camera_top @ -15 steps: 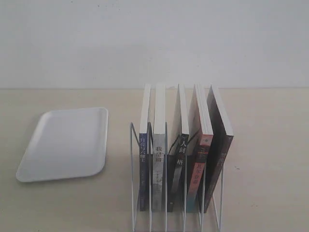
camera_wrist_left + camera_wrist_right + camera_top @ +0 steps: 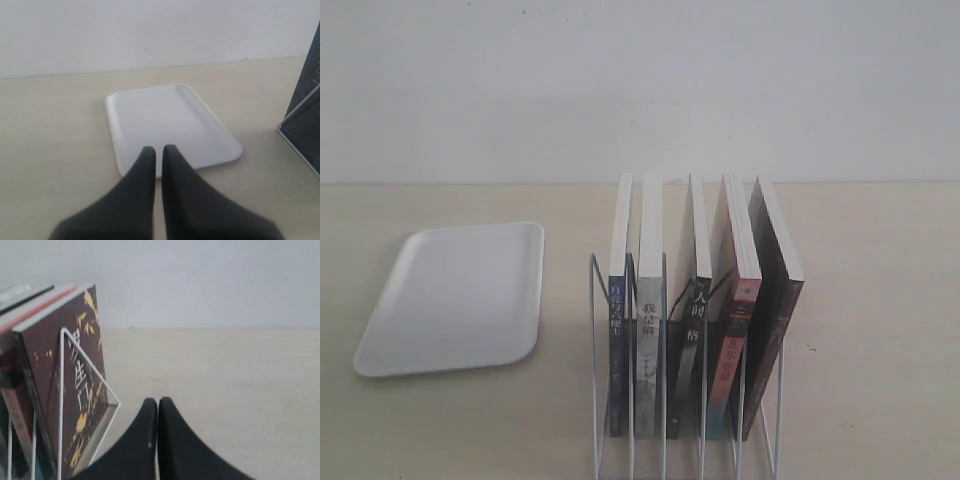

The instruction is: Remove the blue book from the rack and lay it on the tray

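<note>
The blue book (image 2: 616, 345) stands upright in the leftmost slot of the white wire rack (image 2: 592, 330), dark blue spine facing the exterior camera. Its cover (image 2: 306, 95) shows at the edge of the left wrist view behind a rack wire (image 2: 299, 107). The white tray (image 2: 460, 295) lies flat to the left of the rack, with nothing on it. My left gripper (image 2: 158, 148) is shut and holds nothing, its tips short of the tray's (image 2: 165, 120) near rim. My right gripper (image 2: 158, 401) is shut and holds nothing, beside the rack's (image 2: 61, 390) right end. Neither arm appears in the exterior view.
Other books fill the rack: a white-spined one (image 2: 648, 330), a black-spined one (image 2: 688, 330), a red-spined one (image 2: 735, 345) and a dark maroon one (image 2: 775, 320) with gold marks (image 2: 80, 390). Pale tabletop (image 2: 880, 330) runs to a white wall behind.
</note>
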{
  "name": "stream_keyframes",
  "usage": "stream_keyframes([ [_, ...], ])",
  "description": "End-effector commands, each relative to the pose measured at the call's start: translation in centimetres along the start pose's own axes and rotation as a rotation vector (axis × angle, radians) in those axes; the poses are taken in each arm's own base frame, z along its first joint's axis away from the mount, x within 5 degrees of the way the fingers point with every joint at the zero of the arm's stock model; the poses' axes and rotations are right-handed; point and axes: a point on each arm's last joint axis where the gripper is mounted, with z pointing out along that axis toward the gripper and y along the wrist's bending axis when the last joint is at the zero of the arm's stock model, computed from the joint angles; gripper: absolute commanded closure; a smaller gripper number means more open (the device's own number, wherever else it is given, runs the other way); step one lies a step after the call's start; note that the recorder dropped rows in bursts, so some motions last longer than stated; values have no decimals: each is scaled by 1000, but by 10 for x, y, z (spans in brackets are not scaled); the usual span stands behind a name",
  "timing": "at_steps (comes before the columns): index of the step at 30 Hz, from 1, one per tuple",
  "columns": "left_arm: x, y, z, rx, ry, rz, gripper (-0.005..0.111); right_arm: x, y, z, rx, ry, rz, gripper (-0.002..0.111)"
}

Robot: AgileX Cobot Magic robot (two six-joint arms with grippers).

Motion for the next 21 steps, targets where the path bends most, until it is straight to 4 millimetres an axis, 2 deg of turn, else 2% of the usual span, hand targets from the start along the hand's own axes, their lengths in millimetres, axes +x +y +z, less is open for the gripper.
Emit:
stream_keyframes([
  [1,1,0,0,-2,2,1,103,-22,-1,-3,13,-243,-9,108],
  [8,1,0,0,-2,2,1,103,-50,-2,-15,-1,-584,96,108],
  [12,1,0,0,-2,2,1,103,-72,-3,-36,-17,-912,125,108],
  [14,1,0,0,-2,2,1,103,-96,-1,-48,-32,-976,129,108],
  [15,1,0,0,-2,2,1,103,-117,3,-55,-37,-943,116,108],
  [16,1,0,0,-2,2,1,103,-128,5,-54,-35,-892,103,108],
  [17,1,0,0,-2,2,1,103,-148,9,-49,-33,-778,89,108],
  [18,1,0,0,-2,2,1,103,-158,10,-44,-34,-714,85,108],
  [19,1,0,0,-2,2,1,103,-177,14,-32,-35,-576,82,108],
  [21,1,0,0,-2,2,1,103,-192,18,-8,-30,-300,48,108],
])
